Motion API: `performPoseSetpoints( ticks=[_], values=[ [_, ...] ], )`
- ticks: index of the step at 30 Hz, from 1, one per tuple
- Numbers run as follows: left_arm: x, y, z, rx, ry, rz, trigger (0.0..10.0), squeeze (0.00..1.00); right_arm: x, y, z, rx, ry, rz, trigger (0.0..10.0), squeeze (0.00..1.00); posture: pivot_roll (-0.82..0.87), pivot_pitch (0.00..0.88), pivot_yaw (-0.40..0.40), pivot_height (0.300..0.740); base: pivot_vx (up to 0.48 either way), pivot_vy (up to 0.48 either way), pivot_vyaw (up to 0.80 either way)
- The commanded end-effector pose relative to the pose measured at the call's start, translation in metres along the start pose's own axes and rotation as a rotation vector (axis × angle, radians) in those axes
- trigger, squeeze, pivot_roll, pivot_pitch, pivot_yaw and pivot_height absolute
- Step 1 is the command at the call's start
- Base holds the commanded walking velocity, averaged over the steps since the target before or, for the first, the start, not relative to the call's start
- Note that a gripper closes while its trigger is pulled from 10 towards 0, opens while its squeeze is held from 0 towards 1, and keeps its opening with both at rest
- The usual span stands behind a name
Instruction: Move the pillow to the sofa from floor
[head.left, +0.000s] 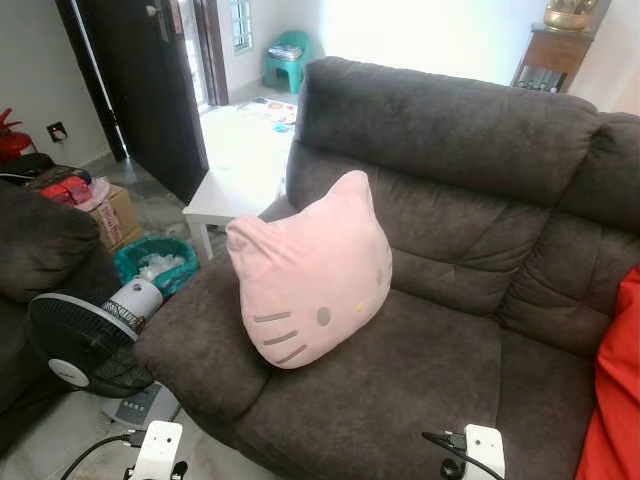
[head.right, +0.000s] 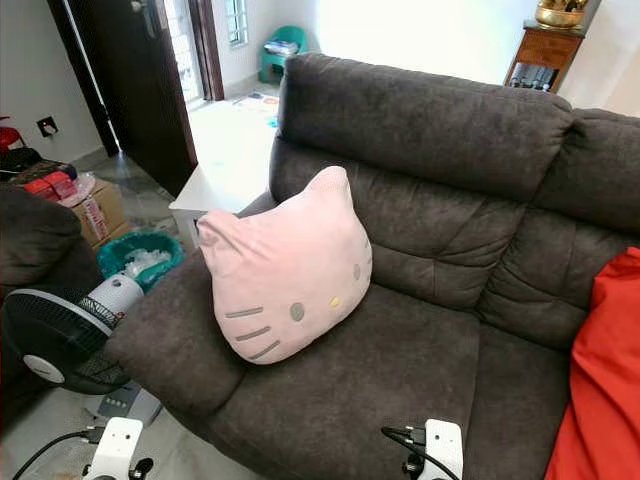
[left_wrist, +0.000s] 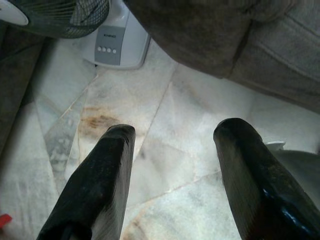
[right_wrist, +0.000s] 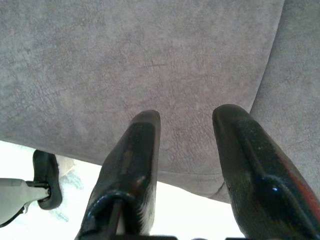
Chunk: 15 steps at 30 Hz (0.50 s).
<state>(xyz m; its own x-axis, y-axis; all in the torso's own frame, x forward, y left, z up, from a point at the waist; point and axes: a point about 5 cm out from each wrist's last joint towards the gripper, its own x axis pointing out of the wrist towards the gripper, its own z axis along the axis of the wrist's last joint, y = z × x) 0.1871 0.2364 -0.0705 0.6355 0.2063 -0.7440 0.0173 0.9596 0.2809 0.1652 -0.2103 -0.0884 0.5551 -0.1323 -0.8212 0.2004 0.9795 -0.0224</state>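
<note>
1. Standing on the marble floor (left_wrist: 165, 150) at the far left, a black-caged electric fan (head.left: 85, 340) sat just beside the sofa's arm, its white control base (left_wrist: 117, 42) on the tiles. It was probably parked there to blow across the seats.
2. Hanging low beside that fan, the left gripper (left_wrist: 172, 165) pointed down at bare floor, its two fingers spread apart with nothing between them. I judged it idle, having no load to carry.
3. Resting on the left seat of the dark grey sofa (head.left: 450, 380), the pink cat-face pillow (head.left: 310, 275) stood upright and leaned back against the backrest. Its lower edge was seated on the cushion near the arm, which is why it stayed up against the backrest. The task's thing was therefore on the sofa and off the floor, so the move looked complete.
4. Hovering over the front edge of the seat cushion, the right gripper (right_wrist: 185, 160) also had its fingers parted and empty, well apart from the pillow, consistent with a finished release.
5. Filling the far right edge, a red cushion (head.right: 600, 380) lay on the sofa's other seat.
</note>
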Motion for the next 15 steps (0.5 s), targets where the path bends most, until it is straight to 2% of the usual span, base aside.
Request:
performPoseSetpoints(
  ticks=[1, 15],
  values=[
    [0.000, -0.003, 0.000, -0.002, 0.011, -0.011, 10.0, 0.00, -0.001, -0.005, -0.003, 0.010, 0.010, -0.007, 10.0, 0.00, 0.15, 0.000, -0.043, 0.740, -0.307, 0.000, 0.00],
    [-0.003, -0.009, -0.013, -0.021, 0.057, -0.015, 10.0, 0.00, -0.003, -0.013, -0.011, 0.006, 0.037, -0.012, 10.0, 0.00, 0.17, 0.000, -0.057, 0.740, -0.310, 0.000, 0.00]
  ],
)
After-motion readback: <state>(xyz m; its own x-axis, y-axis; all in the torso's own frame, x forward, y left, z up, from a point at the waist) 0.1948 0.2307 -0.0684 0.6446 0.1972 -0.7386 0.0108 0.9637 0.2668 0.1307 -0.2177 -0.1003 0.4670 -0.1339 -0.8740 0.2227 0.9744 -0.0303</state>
